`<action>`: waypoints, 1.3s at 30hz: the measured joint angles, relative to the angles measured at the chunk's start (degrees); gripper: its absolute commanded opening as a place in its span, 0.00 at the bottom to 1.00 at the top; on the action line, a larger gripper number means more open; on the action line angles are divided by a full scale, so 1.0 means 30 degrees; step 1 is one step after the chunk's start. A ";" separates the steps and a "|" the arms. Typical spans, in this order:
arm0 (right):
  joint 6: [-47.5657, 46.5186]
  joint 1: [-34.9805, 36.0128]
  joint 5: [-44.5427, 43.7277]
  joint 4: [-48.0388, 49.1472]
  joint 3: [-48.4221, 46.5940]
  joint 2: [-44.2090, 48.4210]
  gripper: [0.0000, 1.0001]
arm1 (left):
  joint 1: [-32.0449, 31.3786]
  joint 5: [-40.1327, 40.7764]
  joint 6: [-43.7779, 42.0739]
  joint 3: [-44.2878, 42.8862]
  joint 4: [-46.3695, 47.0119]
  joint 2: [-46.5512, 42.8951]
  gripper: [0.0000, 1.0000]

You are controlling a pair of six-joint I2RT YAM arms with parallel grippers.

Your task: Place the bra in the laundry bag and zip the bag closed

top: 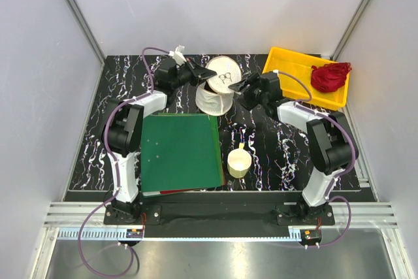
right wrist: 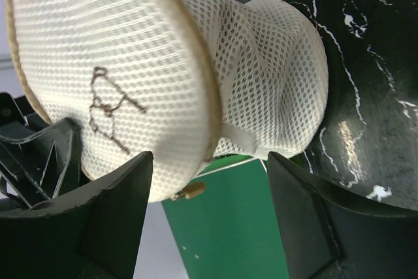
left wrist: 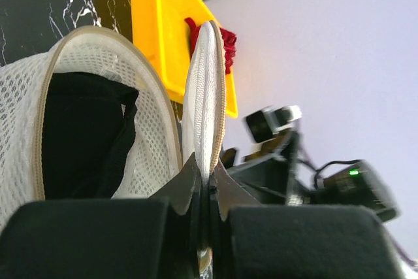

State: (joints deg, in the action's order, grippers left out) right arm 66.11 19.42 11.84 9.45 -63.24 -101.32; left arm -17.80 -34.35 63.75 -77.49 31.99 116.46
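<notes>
The cream mesh laundry bag (top: 214,98) stands at the back middle of the table, its round lid (top: 224,70) with a dark mark raised open. The black bra (left wrist: 85,135) lies inside the bag, seen in the left wrist view. My left gripper (top: 208,73) is shut on the lid's edge (left wrist: 204,109) and holds it up. My right gripper (top: 236,87) is open beside the bag's right side; in its view the lid (right wrist: 98,63) and the tan zipper pull (right wrist: 188,191) hang between the jaws, untouched.
A green folder (top: 181,151) lies in front of the bag. A cream cup (top: 238,161) with a handle stands right of it. A yellow tray (top: 304,76) at the back right holds a red garment (top: 330,76).
</notes>
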 measured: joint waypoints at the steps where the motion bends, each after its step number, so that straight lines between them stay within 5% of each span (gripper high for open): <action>1: 0.0364 0.0000 0.0044 0.0597 0.0204 -0.0240 0.75 | 0.0066 -0.0022 0.0182 0.0007 0.0131 0.0015 0.00; 4: 0.1472 0.0000 0.0313 0.2528 0.0503 -0.1129 0.72 | 0.0219 -0.0095 0.0364 0.0000 0.0299 0.0073 0.00; 10: 0.2149 0.0000 0.0772 0.4102 0.0197 -0.2025 0.24 | 0.0474 -0.0707 0.0466 -0.0058 0.0291 0.0525 0.03; 15: 0.2834 -0.0022 0.0969 0.4153 -0.0102 -0.2208 0.09 | 0.0605 -0.0474 -0.2331 -0.1464 -0.3519 0.0721 0.48; 20: 0.3512 -0.0015 0.1005 0.3300 -0.0750 -0.2208 0.07 | 0.0568 0.2739 -0.7672 -0.3934 -0.9712 -0.0095 0.59; 26: 0.3978 -0.0015 0.0933 0.1311 -0.1858 -0.2208 0.05 | -0.0474 0.8619 -1.1511 -0.2178 -1.2845 -0.4503 0.45; 30: 0.4371 -0.0015 0.0918 0.0138 -0.2412 -0.2208 0.06 | -0.3730 1.2808 -1.3945 -0.0153 -1.2276 -0.7329 0.37; 33: 0.4758 -0.0015 0.0882 -0.0656 -0.2652 -0.2208 0.07 | -0.5829 1.3464 -1.4834 0.0896 -1.1599 -0.7759 0.38; 39: 0.5442 -0.0015 0.0707 -0.1552 -0.2703 -0.2200 0.08 | -0.5982 1.3253 -1.5089 0.2135 -1.0746 -0.6390 0.48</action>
State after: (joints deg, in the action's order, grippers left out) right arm 82.43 19.38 13.96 4.80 -71.35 -107.92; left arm -35.75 5.41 18.48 -71.09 -0.25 97.30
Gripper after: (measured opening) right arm 0.098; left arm 0.452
